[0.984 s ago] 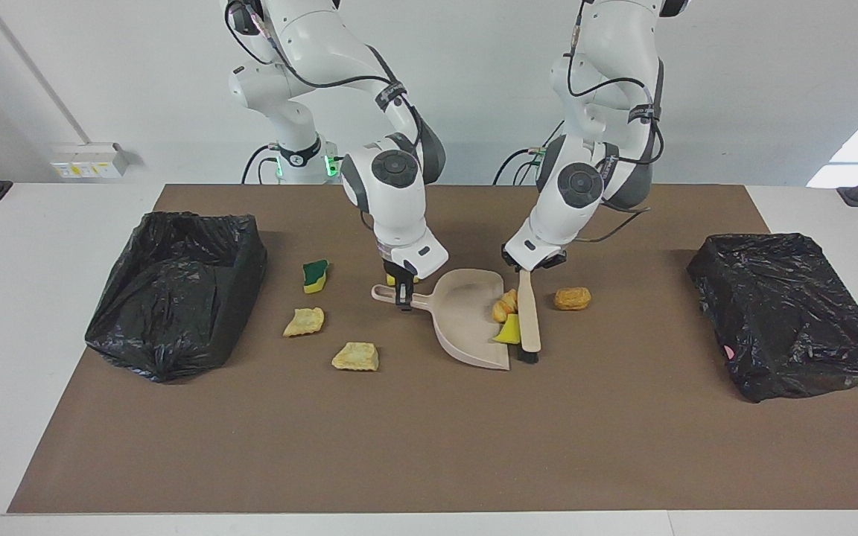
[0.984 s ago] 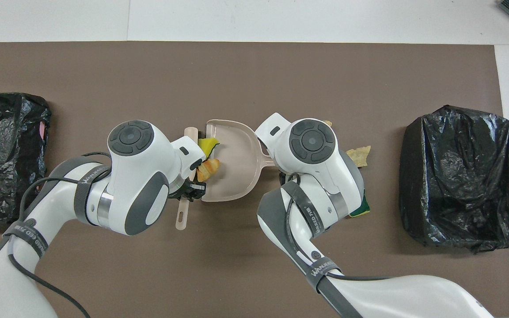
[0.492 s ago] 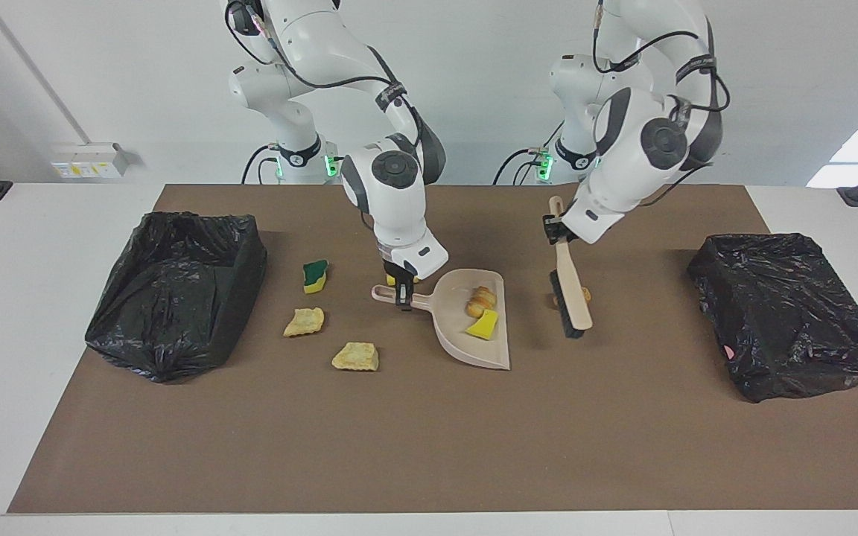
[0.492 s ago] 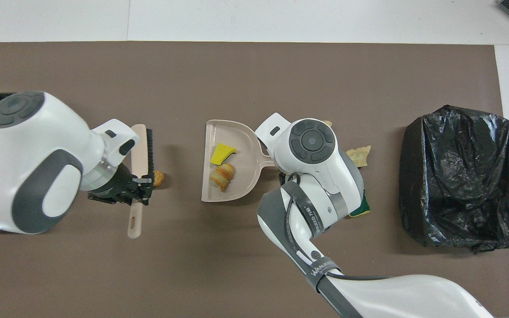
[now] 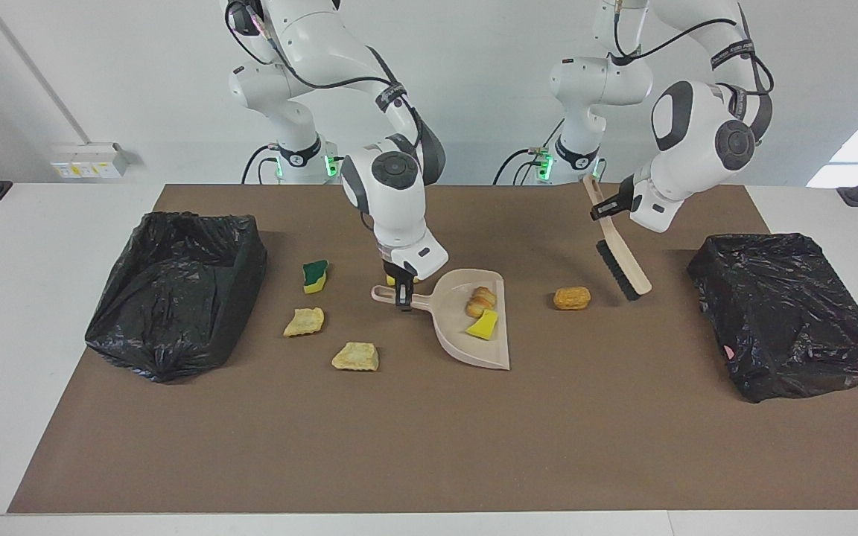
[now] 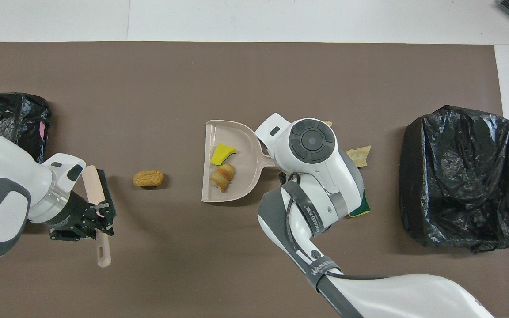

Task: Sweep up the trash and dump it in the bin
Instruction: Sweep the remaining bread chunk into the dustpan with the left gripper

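Nearest the robots, my left gripper [image 5: 599, 209], jaws clamped on the brush [image 5: 620, 260], hangs raised with the orange-brown chunk [image 5: 572, 298] lying between brush and dustpan [image 5: 474, 321], which my right gripper [image 5: 402, 292] pins by the handle, two chunks [image 5: 483, 313] already inside, nothing blocking the sweep.
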`<state>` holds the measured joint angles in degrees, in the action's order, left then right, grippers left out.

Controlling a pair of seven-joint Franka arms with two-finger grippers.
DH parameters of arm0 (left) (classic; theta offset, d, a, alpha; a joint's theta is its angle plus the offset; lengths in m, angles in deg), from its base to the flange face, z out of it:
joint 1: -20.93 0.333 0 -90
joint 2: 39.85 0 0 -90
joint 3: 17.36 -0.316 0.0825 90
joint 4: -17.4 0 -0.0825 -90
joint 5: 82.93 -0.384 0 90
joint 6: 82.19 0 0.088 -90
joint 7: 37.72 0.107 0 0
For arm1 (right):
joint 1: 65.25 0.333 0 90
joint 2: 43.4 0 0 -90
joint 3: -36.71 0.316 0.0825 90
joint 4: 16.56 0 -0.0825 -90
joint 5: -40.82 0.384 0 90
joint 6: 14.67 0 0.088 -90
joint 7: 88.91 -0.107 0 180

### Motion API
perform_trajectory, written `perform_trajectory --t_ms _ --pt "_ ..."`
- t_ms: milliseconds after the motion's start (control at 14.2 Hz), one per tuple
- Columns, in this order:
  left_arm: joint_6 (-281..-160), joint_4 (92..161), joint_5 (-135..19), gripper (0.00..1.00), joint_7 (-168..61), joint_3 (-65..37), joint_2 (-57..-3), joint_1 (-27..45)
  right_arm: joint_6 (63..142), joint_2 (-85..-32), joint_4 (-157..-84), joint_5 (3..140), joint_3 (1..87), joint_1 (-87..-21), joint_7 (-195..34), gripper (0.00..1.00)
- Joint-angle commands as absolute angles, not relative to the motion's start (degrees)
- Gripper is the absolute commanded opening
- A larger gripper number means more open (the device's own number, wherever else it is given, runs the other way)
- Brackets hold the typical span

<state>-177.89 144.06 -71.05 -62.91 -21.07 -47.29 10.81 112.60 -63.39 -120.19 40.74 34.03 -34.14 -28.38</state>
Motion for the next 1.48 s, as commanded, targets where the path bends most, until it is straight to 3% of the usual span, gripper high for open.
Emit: perform_trajectory --t_ms 0,281,633,1055,1406 --pt "-185.08 151.25 -70.71 0.00 -64.35 -20.26 -50.22 10.39 110.93 -63.08 -120.89 40.99 34.34 -34.50 -24.23 0.00" --pt "-196.69 152.49 -70.36 0.00 -64.26 -20.00 -45.92 2.32 108.82 -62.64 -120.97 40.91 34.34 -34.05 -22.12 0.00" --pt "-205.22 150.83 -63.96 0.00 -63.82 -19.91 -44.24 -5.42 107.49 -62.47 -120.89 40.99 34.34 -33.53 -22.11 0.00" --pt "-205.94 146.35 -61.49 0.00 -63.65 -19.91 -42.05 -13.16 107.23 -62.47 -120.97 41.17 34.34 -33.70 -21.77 0.00" --pt "-204.10 145.02 -61.57 0.00 -63.47 -20.17 -42.13 -13.78 105.56 -61.24 -120.89 41.26 34.34 -36.42 -19.49 0.00"
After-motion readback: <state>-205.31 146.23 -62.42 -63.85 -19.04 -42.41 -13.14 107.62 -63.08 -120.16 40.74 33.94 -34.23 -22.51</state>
